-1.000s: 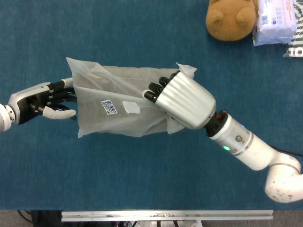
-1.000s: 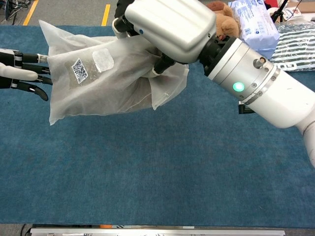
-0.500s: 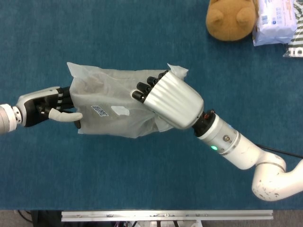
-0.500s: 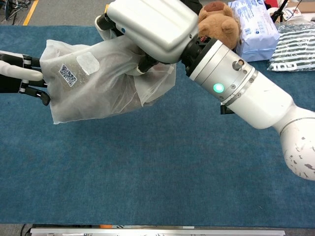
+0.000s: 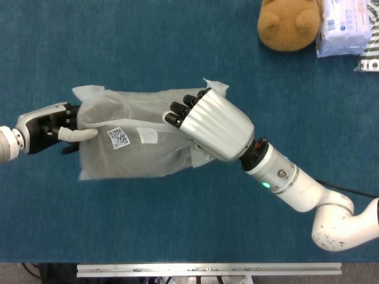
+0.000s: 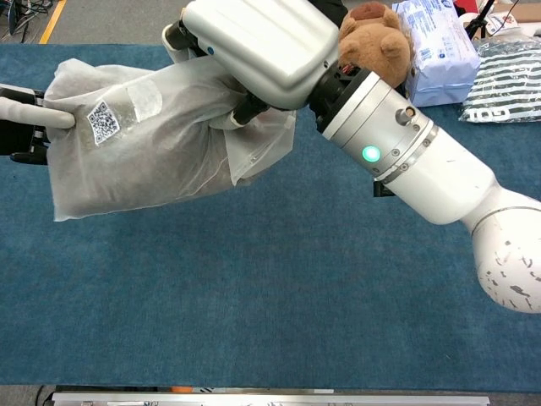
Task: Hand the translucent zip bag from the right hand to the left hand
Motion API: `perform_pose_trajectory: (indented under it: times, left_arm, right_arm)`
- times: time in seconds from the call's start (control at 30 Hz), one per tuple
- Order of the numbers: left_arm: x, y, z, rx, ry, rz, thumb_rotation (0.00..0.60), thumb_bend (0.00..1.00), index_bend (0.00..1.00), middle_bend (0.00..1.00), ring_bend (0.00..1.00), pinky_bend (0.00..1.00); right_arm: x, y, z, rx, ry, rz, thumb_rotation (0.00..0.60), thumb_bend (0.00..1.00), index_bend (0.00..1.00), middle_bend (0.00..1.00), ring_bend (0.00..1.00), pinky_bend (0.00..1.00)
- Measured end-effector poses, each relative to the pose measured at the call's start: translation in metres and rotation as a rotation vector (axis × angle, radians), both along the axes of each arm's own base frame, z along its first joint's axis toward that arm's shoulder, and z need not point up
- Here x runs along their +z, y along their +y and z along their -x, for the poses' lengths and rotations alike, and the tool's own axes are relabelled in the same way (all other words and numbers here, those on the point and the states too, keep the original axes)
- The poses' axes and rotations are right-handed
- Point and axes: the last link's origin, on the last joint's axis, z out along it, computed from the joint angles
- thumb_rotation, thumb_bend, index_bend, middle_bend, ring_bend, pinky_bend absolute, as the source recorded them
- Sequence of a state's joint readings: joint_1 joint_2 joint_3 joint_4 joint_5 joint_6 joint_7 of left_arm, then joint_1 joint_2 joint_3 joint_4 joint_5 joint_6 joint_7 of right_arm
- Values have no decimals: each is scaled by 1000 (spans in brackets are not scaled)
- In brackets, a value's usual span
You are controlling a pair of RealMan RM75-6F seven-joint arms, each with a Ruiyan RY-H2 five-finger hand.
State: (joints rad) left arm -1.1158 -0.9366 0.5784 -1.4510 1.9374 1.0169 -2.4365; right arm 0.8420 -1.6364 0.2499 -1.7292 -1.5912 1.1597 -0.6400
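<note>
The translucent zip bag, with a QR label and a small white sticker, hangs above the blue table between both hands. My right hand grips its right end, dark fingers curled into the crumpled film. At the left, my left hand holds the bag's left edge. Its white thumb lies across the front of the film, while its other fingers are hidden behind the bag.
A brown teddy bear, a white wrapped packet and a striped bag lie at the far right. Blue cloth covers the table, with a metal rail along its front edge.
The right hand carried the bag leftward. The bag's left edge has slid over the left hand's fingers, and the left thumb has come down onto the film.
</note>
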Motion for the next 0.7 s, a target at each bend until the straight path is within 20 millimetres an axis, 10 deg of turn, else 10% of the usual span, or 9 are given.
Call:
perform_pose_trajectory:
  times: [0.3, 0.5, 0.7]
  left_arm:
    - [9, 4, 10, 56, 26, -62, 600, 484, 631, 698, 750, 968]
    - [14, 3, 13, 69, 20, -85, 600, 484, 636, 713, 753, 970]
    - [16, 0, 13, 68, -5, -81, 600, 483, 636, 715, 753, 970]
  right_arm:
    - [-1, 2, 6, -15, 8, -4, 600, 625, 708, 713, 752, 948]
    - [-1, 3, 13, -49, 46, -15, 600, 601, 382, 547, 569, 681]
    - [5, 6, 20, -96, 82, -46, 600, 348, 45, 309, 308, 420]
